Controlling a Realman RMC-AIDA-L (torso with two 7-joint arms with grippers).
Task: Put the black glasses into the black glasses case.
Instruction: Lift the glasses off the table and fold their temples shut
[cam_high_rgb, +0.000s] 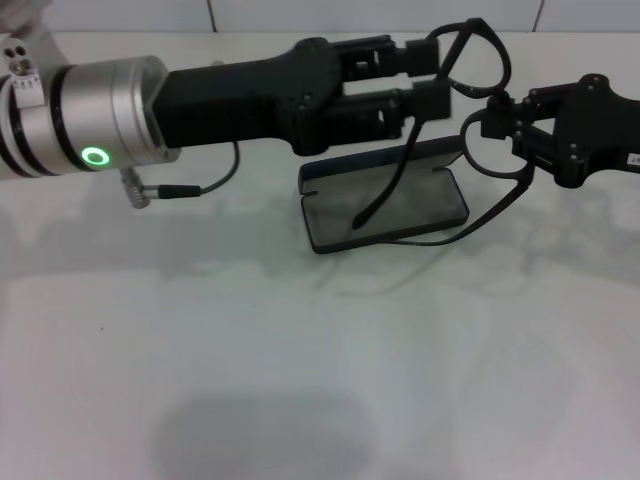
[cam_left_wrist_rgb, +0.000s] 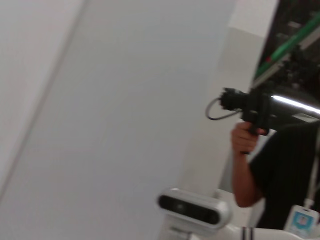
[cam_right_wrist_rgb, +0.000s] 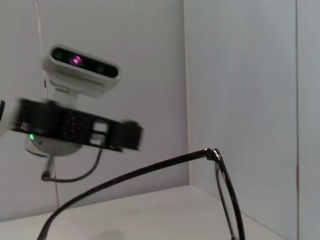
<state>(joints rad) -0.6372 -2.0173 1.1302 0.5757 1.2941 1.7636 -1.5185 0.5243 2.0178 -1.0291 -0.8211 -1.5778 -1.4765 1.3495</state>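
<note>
Glasses (cam_high_rgb: 478, 90) with a thin black frame are held in the air above the far end of the open black glasses case (cam_high_rgb: 385, 208), which lies flat on the white table (cam_high_rgb: 300, 380) with its greyish lining turned up. The left gripper (cam_high_rgb: 432, 74) is reached across from the left, and its fingers are part open near a temple arm, not closed on the glasses. The right gripper (cam_high_rgb: 497, 122) is brought in from the right and seems pinched on the frame at one lens, though the exact contact is hard to make out. Both temple arms are unfolded and hang down over the case, one tip almost at the lining, the other near the case's front edge. A two-sided hold, not yet made, is judged to serve for steadying the frame while it is lowered; with the temples spread, the glasses would probably not sit inside the case, so folding seems called for first. In the right wrist view a temple and hinge are seen close up.
</note>
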